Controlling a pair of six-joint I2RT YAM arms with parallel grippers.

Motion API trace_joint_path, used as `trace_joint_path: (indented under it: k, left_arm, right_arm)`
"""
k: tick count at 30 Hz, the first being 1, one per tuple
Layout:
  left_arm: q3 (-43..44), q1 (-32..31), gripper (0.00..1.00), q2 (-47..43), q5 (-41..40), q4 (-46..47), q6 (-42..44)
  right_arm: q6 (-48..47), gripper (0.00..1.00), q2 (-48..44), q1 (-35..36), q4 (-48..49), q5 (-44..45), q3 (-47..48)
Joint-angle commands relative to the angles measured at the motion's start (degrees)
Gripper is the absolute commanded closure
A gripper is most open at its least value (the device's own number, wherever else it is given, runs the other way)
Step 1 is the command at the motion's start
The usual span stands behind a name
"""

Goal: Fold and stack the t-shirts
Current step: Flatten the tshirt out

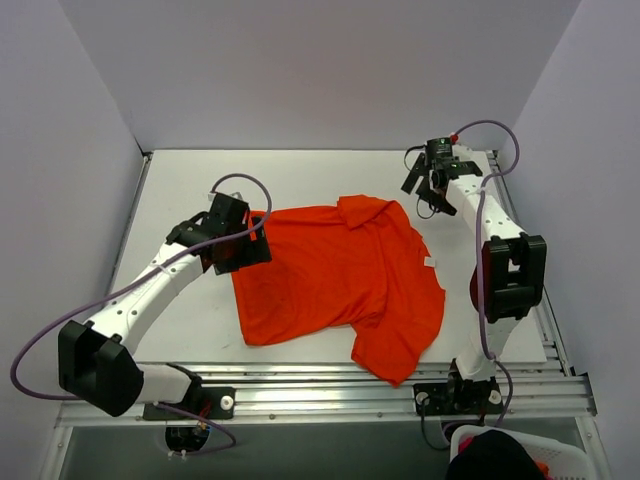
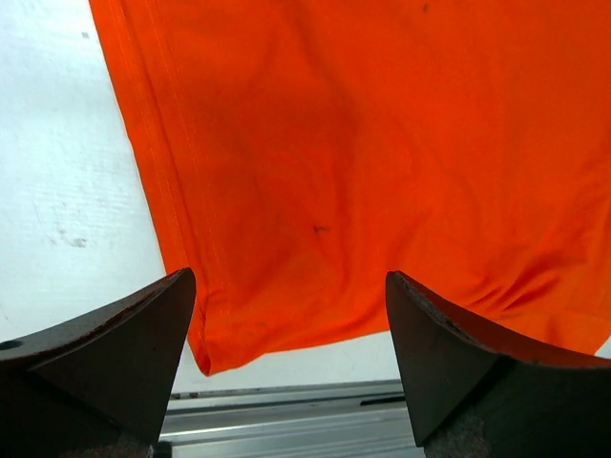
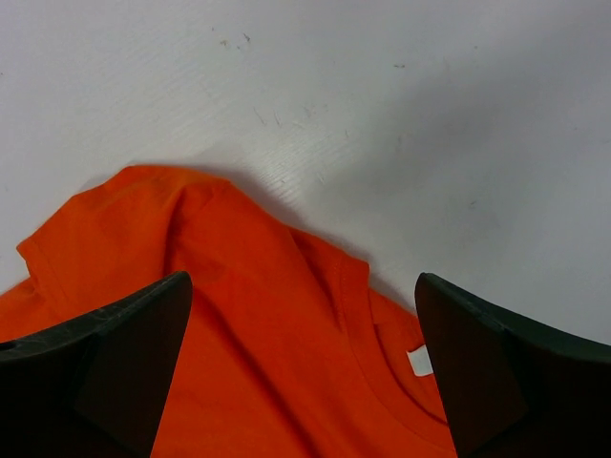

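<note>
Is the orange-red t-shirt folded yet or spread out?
Spread out: the wrinkly orange-red cloth t-shirt lies open across the white table, no neat folds.

Worktop: white, matte, faintly scuffed | walls: pale lilac-grey back wall, left wall and right wall boxing it in | near edge: ribbed aluminium rail | bottom right: white basket peeking in | light: soft, even, gentle shadows

The left gripper covers a corner of the t-shirt.
</note>
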Motion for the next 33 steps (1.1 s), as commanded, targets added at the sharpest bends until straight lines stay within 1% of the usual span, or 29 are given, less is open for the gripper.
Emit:
trace_joint_path:
  k: [1, 4, 6, 10, 12, 14, 16, 17, 19, 20, 21, 23, 24, 25, 26, 27, 29, 30, 33]
  left_arm:
    - [-2.9, -0.2, 0.10, -0.3, 5.4, 1.7, -2.0]
    - [-2.3, 0.5, 0.10, 3.8, 5.7, 4.1, -0.7]
    - [-0.1, 1.3, 0.10, 6.2, 6.2, 6.1, 0.1]
    - [3.9, 6.0, 0.10, 13.4, 12.6, 7.9, 0.4]
    - [5.8, 7.1, 0.13, 14.7, 14.6, 7.1, 0.2]
    - [6.8, 7.6, 0.13, 14.4, 14.4, 6.3, 0.6]
    - [6.7, 7.2, 0.14, 12.0, 14.2, 5.0, 1.5]
    - [6.5, 6.9, 0.14, 11.0, 13.9, 4.0, 1.7]
    - [5.4, 6.1, 0.15, 7.3, 12.6, 0.2, 2.7]
    - [4.8, 5.2, 0.15, 6.0, 12.3, -1.0, 3.0]
    - [4.0, 4.8, 0.15, 4.4, 12.3, -2.7, 3.3]
    - [1.1, 4.3, 0.15, 0.6, 13.5, -4.2, 3.7]
    - [0.2, 4.0, 0.15, -0.6, 14.3, -5.6, 3.8]
    - [-1.6, 3.8, 0.15, -2.2, 15.7, -6.4, 4.0]
    - [-2.4, 3.4, 0.15, -3.0, 16.0, -7.8, 4.1]
    - [-3.2, 2.4, 0.16, -3.6, 16.3, -8.4, 4.3]
    - [-5.4, 1.2, 0.16, -5.4, 16.7, -9.3, 4.6]
    - [-6.2, 0.4, 0.16, -6.0, 16.5, -9.4, 4.6]
    - [-9.3, -2.6, 0.16, -7.8, 16.1, -9.1, 4.0]
  right_arm:
    - [1.2, 0.01, 1.5, -0.3, -1.2, -3.3, 0.2]
    - [0.9, 0.02, 4.9, -0.2, 0.6, -6.0, 1.6]
    - [0.8, 0.02, 6.9, -0.2, 0.8, -7.3, 3.3]
    - [0.6, 0.03, 12.0, -0.2, -0.9, -9.2, 8.1]
    - [1.0, 0.04, 12.7, -0.1, -3.4, -9.3, 8.6]
    - [1.3, 0.04, 11.0, 0.0, -5.0, -7.9, 6.0]
    - [2.2, 0.03, 5.8, 0.0, -5.6, -5.3, 2.4]
    - [2.7, 0.03, 3.9, -0.1, -6.6, -4.2, -1.3]
    - [3.4, 0.02, -2.7, -0.2, -7.8, -1.9, -4.8]
    - [3.6, 0.02, -5.0, -0.2, -9.0, -1.3, -7.8]
    - [3.8, 0.02, -9.6, -0.2, -9.3, -1.2, -9.3]
    - [4.2, 0.02, -13.8, -0.1, -11.9, -2.0, -11.5]
    - [4.3, 0.01, -17.9, -0.1, -12.9, -2.8, -13.0]
    - [4.3, 0.00, -20.0, 0.0, -13.8, -5.5, -13.8]
    - [4.0, 0.00, -22.0, 0.1, -14.9, -7.6, -14.6]
    - [3.6, 0.00, -26.3, 0.8, -15.1, -9.9, -16.4]
    - [4.2, 0.00, -30.5, 1.9, -17.0, -15.0, -18.0]
    - [4.9, 0.00, -33.5, 2.5, -18.5, -15.8, -18.8]
    - [7.1, 0.00, -38.4, 5.0, -24.1, -18.5, -21.0]
